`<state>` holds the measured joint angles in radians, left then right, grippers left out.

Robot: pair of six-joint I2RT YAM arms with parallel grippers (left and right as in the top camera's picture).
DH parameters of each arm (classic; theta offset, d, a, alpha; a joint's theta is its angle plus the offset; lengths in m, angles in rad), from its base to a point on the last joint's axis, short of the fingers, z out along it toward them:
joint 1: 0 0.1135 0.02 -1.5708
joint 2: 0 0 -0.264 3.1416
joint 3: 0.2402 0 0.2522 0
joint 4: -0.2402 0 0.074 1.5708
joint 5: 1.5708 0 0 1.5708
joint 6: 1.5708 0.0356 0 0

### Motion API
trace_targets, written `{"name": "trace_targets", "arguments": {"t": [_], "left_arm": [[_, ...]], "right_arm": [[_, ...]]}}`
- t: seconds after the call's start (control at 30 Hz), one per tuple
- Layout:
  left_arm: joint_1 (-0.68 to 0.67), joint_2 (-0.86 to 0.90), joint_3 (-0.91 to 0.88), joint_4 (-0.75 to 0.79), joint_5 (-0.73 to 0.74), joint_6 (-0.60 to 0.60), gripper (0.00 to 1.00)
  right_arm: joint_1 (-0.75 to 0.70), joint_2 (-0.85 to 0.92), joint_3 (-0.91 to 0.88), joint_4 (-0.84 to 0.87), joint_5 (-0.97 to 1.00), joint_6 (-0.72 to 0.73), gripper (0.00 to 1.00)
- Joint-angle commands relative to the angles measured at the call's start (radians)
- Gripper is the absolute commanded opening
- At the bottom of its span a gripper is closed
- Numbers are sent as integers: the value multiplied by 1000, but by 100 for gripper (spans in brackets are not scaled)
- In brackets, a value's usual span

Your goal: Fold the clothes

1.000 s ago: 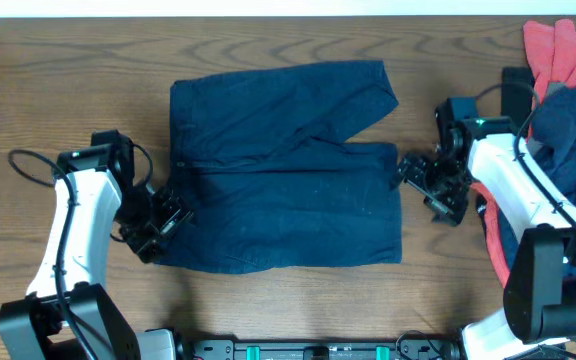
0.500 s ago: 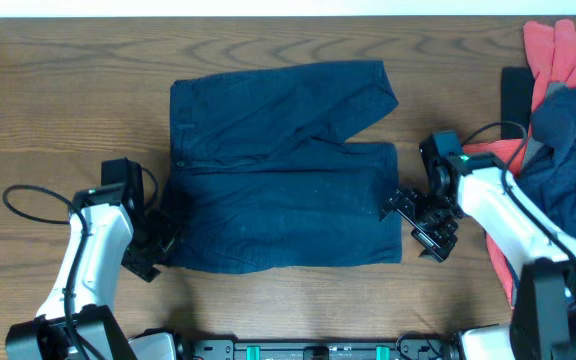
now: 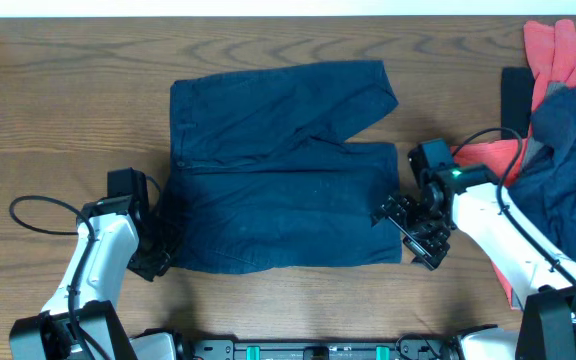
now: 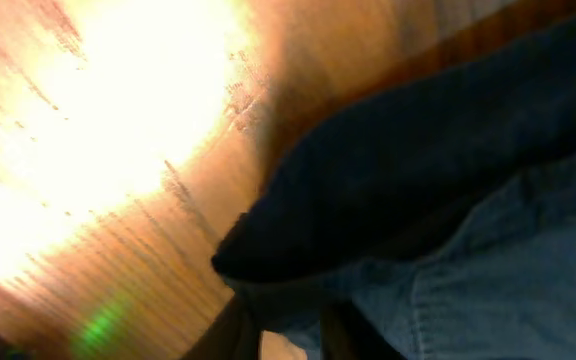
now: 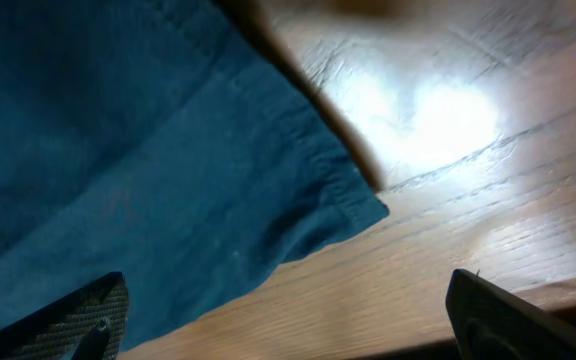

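shorts (image 3: 278, 190): flat on the tabletop (image 3: 68, 100), long axis left to right, waist left, hems right.
left hand (image 3: 161, 252): at the near waist corner, seemingly pinching the cloth; wrist view is blurred.
right hand (image 3: 403, 232): fingers wide apart, straddling the near hem corner, gripping nothing.

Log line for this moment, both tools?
left tool: at shorts waistband corner, grip unclear | right tool: open over hem corner | shorts: lying flat

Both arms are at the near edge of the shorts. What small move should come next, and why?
Probably close the right gripper on the hem corner of the shorts. Its jaws stand wide open around that corner, while the left gripper looks pinched on the opposite corner. Then both can lift.
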<state>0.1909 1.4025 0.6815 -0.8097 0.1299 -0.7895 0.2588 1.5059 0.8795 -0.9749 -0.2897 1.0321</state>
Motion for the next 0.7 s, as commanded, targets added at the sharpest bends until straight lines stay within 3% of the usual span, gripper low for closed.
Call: {"name": "trace_targets", "arguments": {"t": [0.0, 0.23, 0.3, 0.33, 0.4, 0.67], "left_arm": [[3, 2, -6, -19, -11, -1, 13], [3, 2, -6, -23, -11, 6, 8], [3, 2, -6, -22, -12, 6, 22], [3, 2, -6, -20, -15, 6, 42], [3, 2, -7, -8, -20, 6, 54], [3, 2, -72, 100, -19, 6, 57]], "right_arm": [[39, -13, -13, 13, 2, 71, 99], [98, -13, -68, 99, -8, 167, 99], [110, -13, -93, 135, -17, 185, 99], [116, -13, -106, 152, -18, 196, 99], [124, -13, -130, 182, -18, 220, 99], [129, -13, -173, 259, -11, 247, 99]]}}
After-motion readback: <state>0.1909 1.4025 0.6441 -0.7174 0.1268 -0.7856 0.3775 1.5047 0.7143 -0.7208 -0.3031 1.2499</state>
